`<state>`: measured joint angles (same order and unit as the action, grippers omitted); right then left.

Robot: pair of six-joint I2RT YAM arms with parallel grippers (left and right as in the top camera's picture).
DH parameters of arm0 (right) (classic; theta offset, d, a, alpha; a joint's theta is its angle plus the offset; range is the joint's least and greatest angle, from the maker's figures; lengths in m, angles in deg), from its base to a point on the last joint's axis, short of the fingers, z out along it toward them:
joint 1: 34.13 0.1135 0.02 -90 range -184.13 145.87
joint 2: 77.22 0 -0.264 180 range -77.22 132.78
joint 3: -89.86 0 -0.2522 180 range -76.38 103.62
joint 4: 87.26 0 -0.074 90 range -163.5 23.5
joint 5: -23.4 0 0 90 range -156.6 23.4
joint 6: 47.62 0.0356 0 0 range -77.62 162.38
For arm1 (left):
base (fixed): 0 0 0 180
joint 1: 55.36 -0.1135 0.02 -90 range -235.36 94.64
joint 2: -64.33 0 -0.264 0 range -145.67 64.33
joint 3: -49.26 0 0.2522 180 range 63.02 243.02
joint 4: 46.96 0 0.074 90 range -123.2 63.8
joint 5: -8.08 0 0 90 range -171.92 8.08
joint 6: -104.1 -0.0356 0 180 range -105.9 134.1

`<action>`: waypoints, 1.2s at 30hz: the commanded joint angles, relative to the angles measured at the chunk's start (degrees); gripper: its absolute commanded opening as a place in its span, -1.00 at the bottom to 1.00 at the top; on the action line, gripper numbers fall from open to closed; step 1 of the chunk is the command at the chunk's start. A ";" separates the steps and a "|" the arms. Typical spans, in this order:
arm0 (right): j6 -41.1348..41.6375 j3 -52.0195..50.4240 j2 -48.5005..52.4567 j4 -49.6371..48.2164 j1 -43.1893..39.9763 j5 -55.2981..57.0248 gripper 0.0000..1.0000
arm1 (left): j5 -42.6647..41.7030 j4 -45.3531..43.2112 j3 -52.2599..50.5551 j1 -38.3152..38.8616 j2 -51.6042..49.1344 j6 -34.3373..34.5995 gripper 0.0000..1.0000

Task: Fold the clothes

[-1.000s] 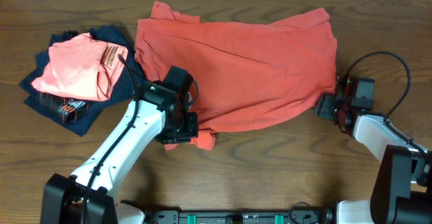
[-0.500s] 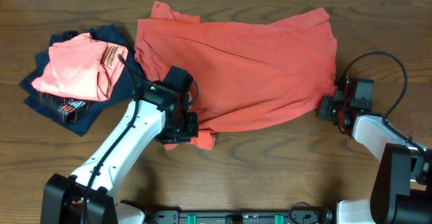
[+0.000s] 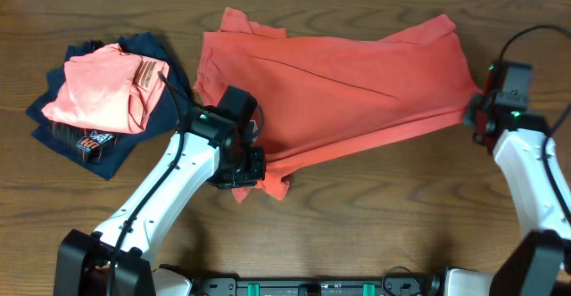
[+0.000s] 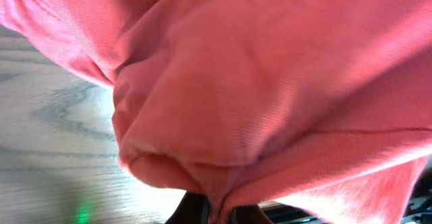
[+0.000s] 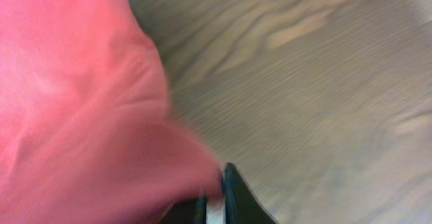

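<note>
The coral-red T-shirt lies across the upper middle of the wood-grain desk with its near edge held up, its soft cotton drawn into long diagonal creases between the arms. The left pincer is clenched on the bunched lower-left corner, and the right pincer grasps the right edge. The left wrist view shows the fine knit gathered into dark fingers; the right wrist view is blurred. A salmon-pink folded shirt rests on a navy garment, apart at the left.
</note>
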<state>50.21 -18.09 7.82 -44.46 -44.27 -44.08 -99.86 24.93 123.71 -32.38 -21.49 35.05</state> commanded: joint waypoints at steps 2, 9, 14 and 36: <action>1.42 -0.57 0.37 5.57 -1.05 1.57 -0.44 | 2.38 0.85 1.05 -0.57 0.09 0.31 -0.88; 2.93 -7.10 1.36 8.09 -1.16 0.85 -0.08 | 2.38 0.87 1.05 -0.57 0.09 0.28 -0.87; 2.84 -9.79 1.36 7.85 -1.16 -6.36 0.02 | 2.38 0.81 1.05 -0.57 0.09 0.28 -0.88; 21.75 -18.34 7.10 -10.51 -1.11 -14.78 0.17 | 2.38 0.11 1.05 -0.57 0.09 0.28 -0.88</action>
<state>69.10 -35.84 13.00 -54.15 -44.88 -60.93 -98.22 25.04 123.71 -32.62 -21.49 35.07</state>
